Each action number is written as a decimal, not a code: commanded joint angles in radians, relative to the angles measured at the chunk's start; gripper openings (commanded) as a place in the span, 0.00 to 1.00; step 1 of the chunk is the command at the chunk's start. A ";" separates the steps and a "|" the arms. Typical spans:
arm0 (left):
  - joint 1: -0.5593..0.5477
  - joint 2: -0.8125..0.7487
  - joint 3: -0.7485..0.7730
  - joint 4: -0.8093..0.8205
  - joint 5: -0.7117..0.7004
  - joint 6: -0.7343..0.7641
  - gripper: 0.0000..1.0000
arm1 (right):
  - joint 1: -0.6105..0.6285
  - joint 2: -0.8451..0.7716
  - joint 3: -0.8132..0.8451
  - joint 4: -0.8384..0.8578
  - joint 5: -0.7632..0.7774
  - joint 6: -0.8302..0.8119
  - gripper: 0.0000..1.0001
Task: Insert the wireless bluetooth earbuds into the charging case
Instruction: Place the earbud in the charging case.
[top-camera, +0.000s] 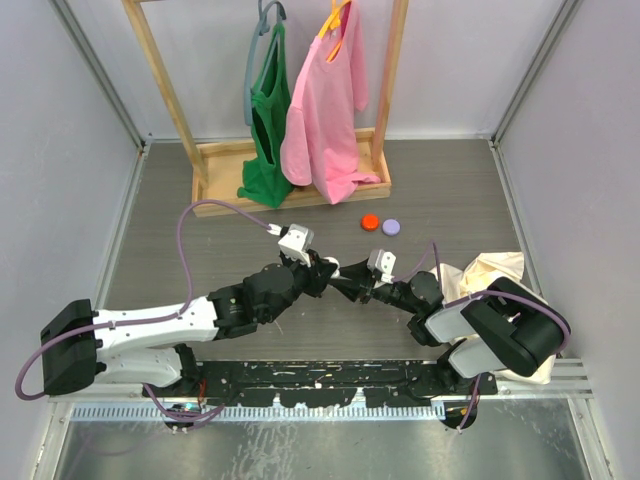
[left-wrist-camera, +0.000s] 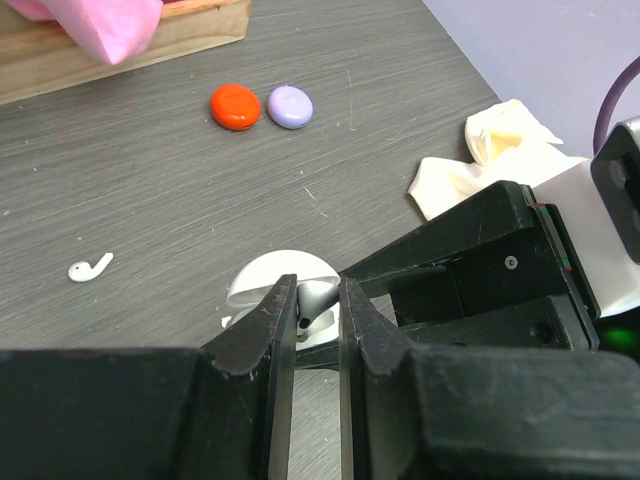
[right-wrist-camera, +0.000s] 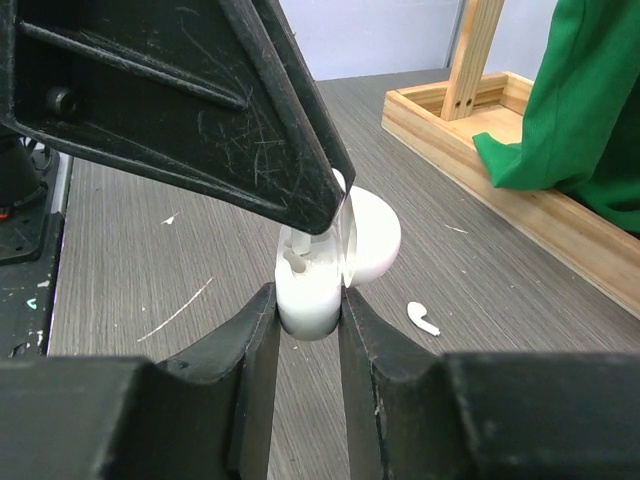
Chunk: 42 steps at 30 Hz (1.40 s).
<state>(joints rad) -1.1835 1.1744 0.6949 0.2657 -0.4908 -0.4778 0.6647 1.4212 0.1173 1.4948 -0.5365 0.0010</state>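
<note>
Left fingers (left-wrist-camera: 272, 335), right fingers (right-wrist-camera: 252, 345), both clamped.

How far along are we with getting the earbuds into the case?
Done: the charging case is open and clamped between the right fingers. In hand: the left fingers pinch one earbud right at the case's opening; I cannot tell whether it is seated. Left: the second earbud lies loose on the table, not yet picked up.

The left claw (top-camera: 322, 270) and right claw (top-camera: 347, 281) crowd each other at the case (right-wrist-camera: 312, 295). Open counter (top-camera: 160, 200) lies left. The rack (top-camera: 290, 200) blocks the back. A red cap (top-camera: 370, 221), purple cap (top-camera: 391, 227) and cloth (top-camera: 495, 268) sit right.
</note>
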 joint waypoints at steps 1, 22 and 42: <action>-0.006 0.005 -0.004 0.061 -0.031 0.010 0.00 | 0.004 -0.002 -0.001 0.125 0.015 -0.018 0.01; -0.016 0.030 -0.014 0.108 -0.003 0.002 0.01 | 0.005 -0.005 -0.003 0.128 0.015 -0.015 0.01; -0.016 -0.096 -0.016 0.015 -0.025 -0.001 0.51 | 0.004 -0.001 -0.006 0.130 0.037 -0.020 0.01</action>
<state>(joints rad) -1.1938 1.1400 0.6769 0.2832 -0.4831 -0.4816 0.6647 1.4212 0.1135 1.4960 -0.5198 0.0010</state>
